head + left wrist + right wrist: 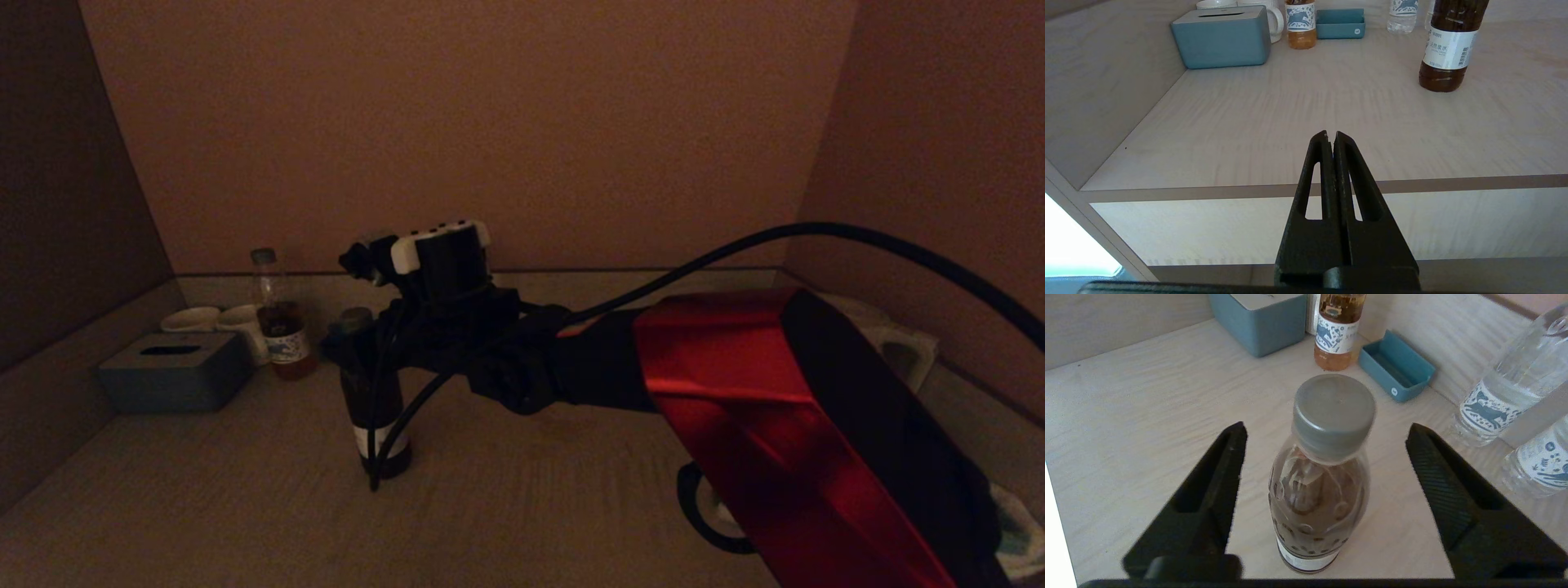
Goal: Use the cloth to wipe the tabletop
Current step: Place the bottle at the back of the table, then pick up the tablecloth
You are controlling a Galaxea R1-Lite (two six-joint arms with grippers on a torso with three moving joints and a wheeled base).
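My right gripper [1326, 428] is open, its fingers on either side of a dark tea bottle [1318, 490] with a grey cap, not touching it. The bottle stands upright on the pale wood tabletop [522, 506], mid-left [380, 408], and shows in the left wrist view [1447, 45]. My right arm [784, 425] reaches across from the right. A pale bundle [1016, 535], perhaps the cloth, lies at the front right, mostly hidden behind that arm. My left gripper [1329, 134] is shut and empty, held before the table's front edge; it is out of the head view.
A blue tissue box [175, 371], two white mugs [216, 318] and an amber drink bottle [282, 327] stand at the back left. A small blue tray [1396, 369] and clear water bottles [1502, 388] stand by the back wall. Walls close three sides.
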